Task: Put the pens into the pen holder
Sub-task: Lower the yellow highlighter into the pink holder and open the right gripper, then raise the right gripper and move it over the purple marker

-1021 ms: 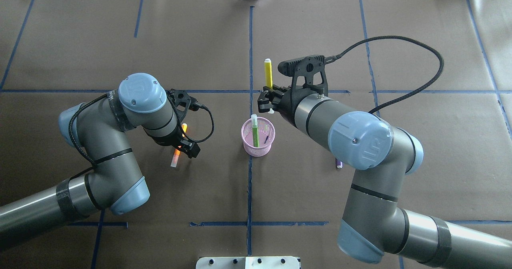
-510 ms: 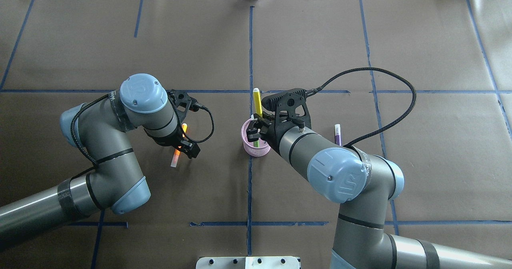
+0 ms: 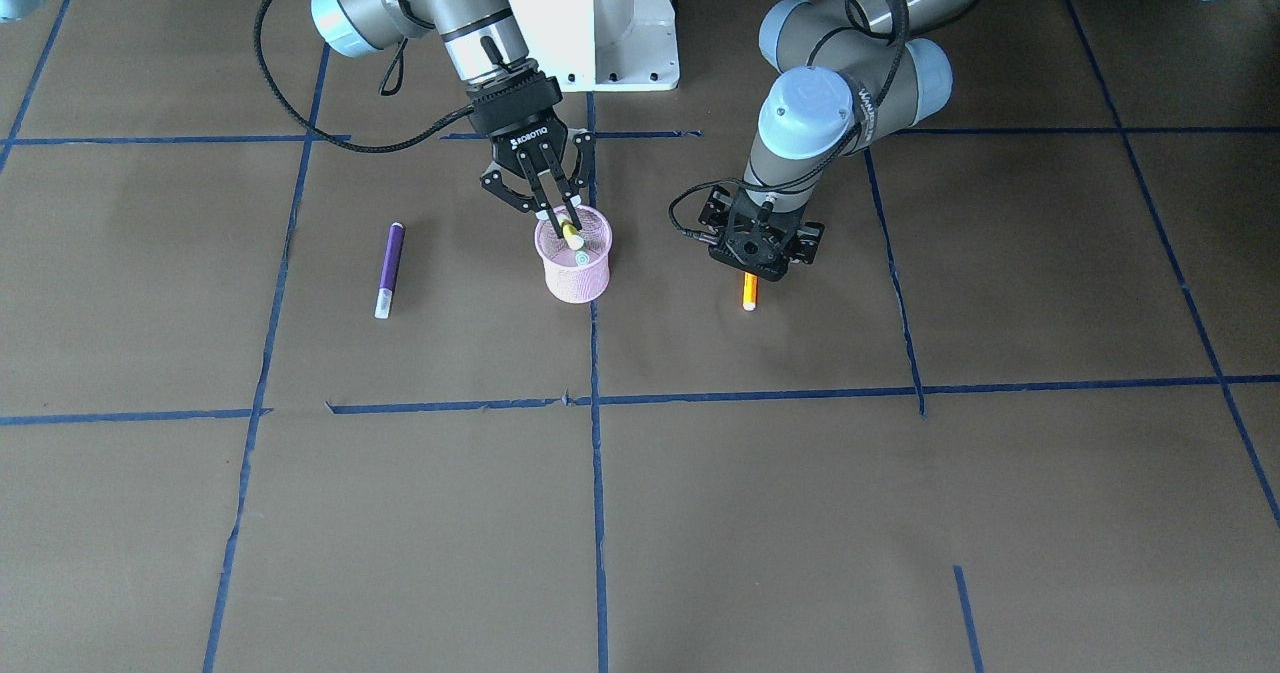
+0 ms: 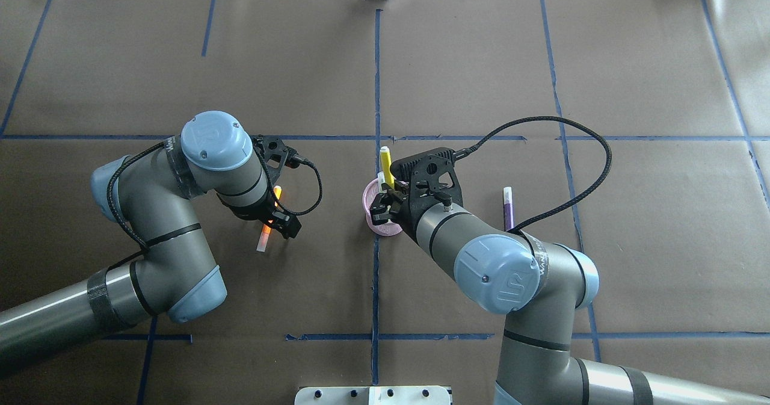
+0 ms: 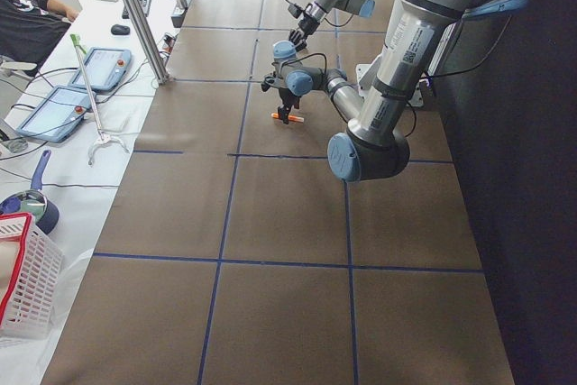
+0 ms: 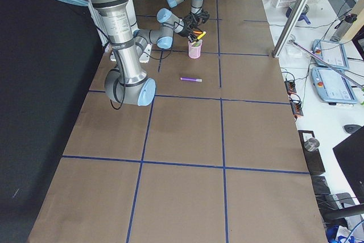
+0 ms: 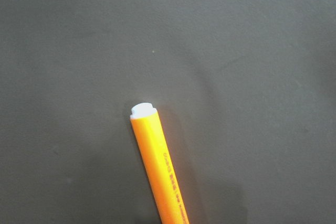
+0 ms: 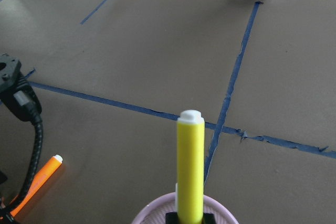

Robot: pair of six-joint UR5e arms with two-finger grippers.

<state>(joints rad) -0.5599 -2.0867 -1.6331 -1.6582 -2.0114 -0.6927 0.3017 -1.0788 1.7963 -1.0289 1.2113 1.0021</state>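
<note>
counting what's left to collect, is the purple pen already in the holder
No, the purple pen lies flat on the table, well apart from the holder.

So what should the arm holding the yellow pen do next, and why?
Probably lower a little and open. The right gripper holds the slim yellow pen tilted, its lower end at the mouth of the round pink wire-mesh cup, so letting go should drop it inside.
</note>
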